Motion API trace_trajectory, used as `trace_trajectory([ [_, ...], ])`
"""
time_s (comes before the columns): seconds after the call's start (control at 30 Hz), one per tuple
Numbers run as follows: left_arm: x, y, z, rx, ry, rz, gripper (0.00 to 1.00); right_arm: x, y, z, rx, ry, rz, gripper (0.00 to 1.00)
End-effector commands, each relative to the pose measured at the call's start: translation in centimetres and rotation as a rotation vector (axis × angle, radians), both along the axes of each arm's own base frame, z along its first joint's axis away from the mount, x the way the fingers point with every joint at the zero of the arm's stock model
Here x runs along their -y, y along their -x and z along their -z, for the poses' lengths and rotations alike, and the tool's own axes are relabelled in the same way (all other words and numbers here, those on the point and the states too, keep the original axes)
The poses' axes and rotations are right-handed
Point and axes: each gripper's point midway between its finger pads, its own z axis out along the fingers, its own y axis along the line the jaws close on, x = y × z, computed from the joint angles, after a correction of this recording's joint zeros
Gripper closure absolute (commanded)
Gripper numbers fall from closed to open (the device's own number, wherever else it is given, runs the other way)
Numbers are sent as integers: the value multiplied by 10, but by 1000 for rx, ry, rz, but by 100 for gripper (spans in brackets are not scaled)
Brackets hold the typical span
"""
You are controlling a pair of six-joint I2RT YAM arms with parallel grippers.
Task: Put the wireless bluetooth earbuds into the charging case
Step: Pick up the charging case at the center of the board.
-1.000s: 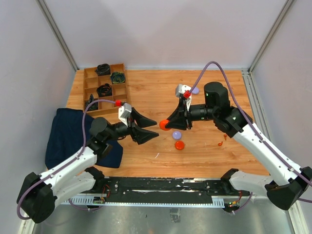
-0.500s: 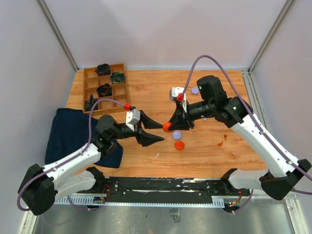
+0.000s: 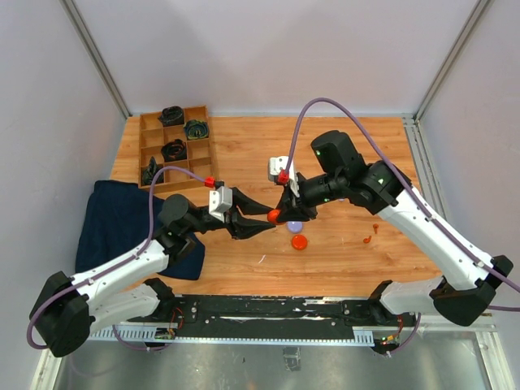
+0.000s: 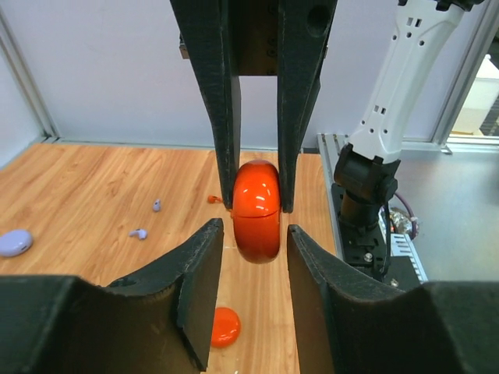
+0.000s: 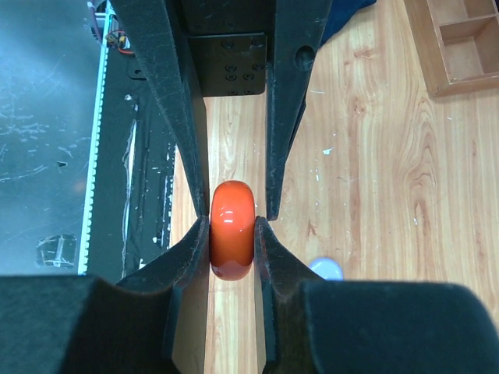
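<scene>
Two grippers meet on one orange-red charging case (image 3: 275, 215), held clear of the wooden tabletop (image 3: 244, 154).

Right gripper (image 5: 231, 230): jaws nearly closed, pads pressed on both flat faces of the case.

Left gripper (image 4: 255, 232): jaws partly open, fingers flanking the case with a thin gap each side, so no grip.

Orange-red earbuds (image 3: 368, 239): on the wood, well right of the case.

Two lavender earbuds (image 4: 139, 232): loose on the wood, apart from the case.

Flat orange-red disc (image 3: 299, 242): on the wood near the case.
</scene>
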Motion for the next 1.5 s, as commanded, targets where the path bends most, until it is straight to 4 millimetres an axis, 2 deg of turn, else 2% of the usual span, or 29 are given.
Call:
trace_trajectory([
  [0.0, 1, -1, -3, 39, 20, -20, 58, -1, -5, -3, 62, 30, 16, 88],
  [0.2, -1, -4, 0, 26, 22, -48, 62, -2, -7, -7, 91, 20, 26, 89],
  [0.67, 0, -5, -1, 5, 26, -50, 64, -7, -2, -10, 111, -6, 8, 89],
  [0.83, 1, -5, 0, -1, 25, -48, 73, -9, -1, -11, 118, -7, 2, 89],
  [1.07, 2, -6, 1, 5, 21, -47, 94, -12, 1, -7, 131, 4, -14, 87],
  [1.13, 2, -6, 2, 13, 20, -50, 98, -11, 1, -7, 141, 6, -17, 81],
  [1.23, 0, -6, 3, 32, 35, -61, 100, -7, 0, -10, 172, 9, -11, 56],
  [1.27, -2, -5, 4, 37, 42, -66, 100, -5, 0, -12, 184, 8, -9, 51],
  [1.37, -6, -4, 3, 62, 73, -78, 100, 1, 0, -16, 219, 7, -4, 39],
  [1.47, -9, -2, 2, 85, 96, -84, 100, 6, -2, -15, 257, 15, -3, 32],
])
